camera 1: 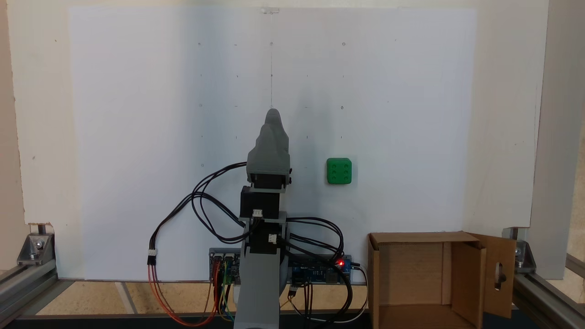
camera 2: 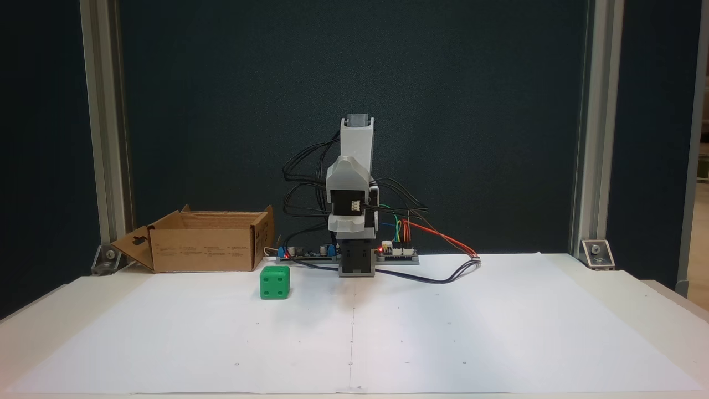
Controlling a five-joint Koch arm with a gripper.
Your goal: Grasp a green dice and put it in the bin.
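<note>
The green dice (camera 1: 339, 171) sits alone on the white paper (camera 1: 137, 137) that covers the bench (camera 2: 33, 316), untouched, so the step in hand is the reach toward it.

The jaws (camera 1: 273, 113) are folded together over the arm's base, tip pointing away from the base in the top-down fixed view. They lie one behind the other for both cameras, so I cannot tell how far open they are; nothing appears to be held. In the front-facing fixed view the arm (camera 2: 354, 194) stands tucked and upright, with its cables looping to the control boards (camera 2: 396, 252) at its foot.

The dice lies to the right of the jaws in the top-down fixed view, well apart from them, and to the left of the arm in the front-facing fixed view (camera 2: 275, 282). It rests flat, square to the paper's edges, with 4 pips visible on the face toward the front camera.

To do this well, I judge the arm should swing toward the dice, open the jaws wide before descending, and come down with the fingers straddling 2 opposite flat faces, not the rounded corners, which could let it squirt out.

The bin (camera 1: 411, 274) stands open near the arm's base, on the dice's side, its flap with the slot cutout (camera 1: 500, 272) hanging outward.
</note>
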